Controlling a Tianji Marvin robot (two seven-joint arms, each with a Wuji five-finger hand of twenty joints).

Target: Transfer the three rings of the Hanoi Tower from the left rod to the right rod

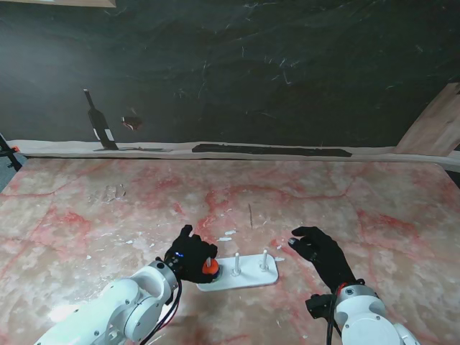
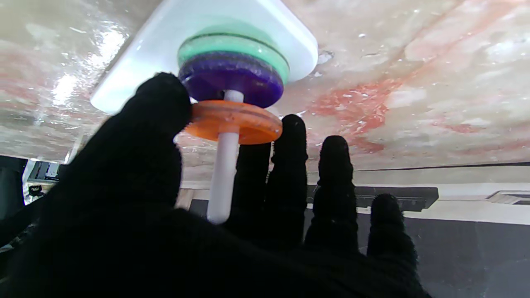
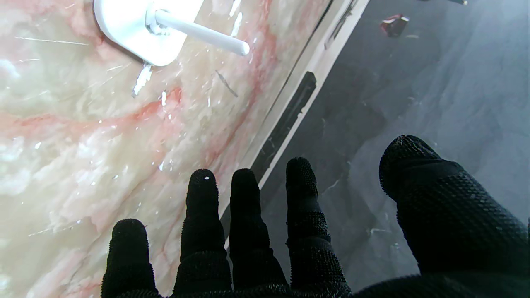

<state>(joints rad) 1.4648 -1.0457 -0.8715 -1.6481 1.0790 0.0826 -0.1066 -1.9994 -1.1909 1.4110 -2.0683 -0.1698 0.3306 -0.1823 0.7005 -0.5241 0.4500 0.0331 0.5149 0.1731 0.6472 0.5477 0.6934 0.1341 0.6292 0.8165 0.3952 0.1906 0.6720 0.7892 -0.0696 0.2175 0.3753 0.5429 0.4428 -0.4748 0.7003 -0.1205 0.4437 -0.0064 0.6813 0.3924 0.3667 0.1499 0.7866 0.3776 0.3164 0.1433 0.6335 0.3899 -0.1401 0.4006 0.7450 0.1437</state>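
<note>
While left hand [image 1: 190,255] fingers [image 2: 157,107] grasp the orange ring [image 2: 236,122], right hand [image 1: 321,251] released, pink marble table [image 1: 359,208], dark wall [image 1: 251,65].

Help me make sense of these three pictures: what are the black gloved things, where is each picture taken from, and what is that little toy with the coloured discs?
The black gloved things are a robot's two five-finger hands. One picture looks down from a camera above the robot's shoulders: the left hand is at a white base with three upright rods, and the right hand hovers open beside it, holding nothing. The base stands on a pink marbled table.

The other two pictures come from cameras on each wrist, looking along the fingers, and appear upside down. In the left wrist picture, the thumb and fingers pinch an orange ring, lifted partway up the left rod, clear of a purple ring and a green ring stacked on the base. The right wrist picture shows spread fingers and a bare rod.
</note>
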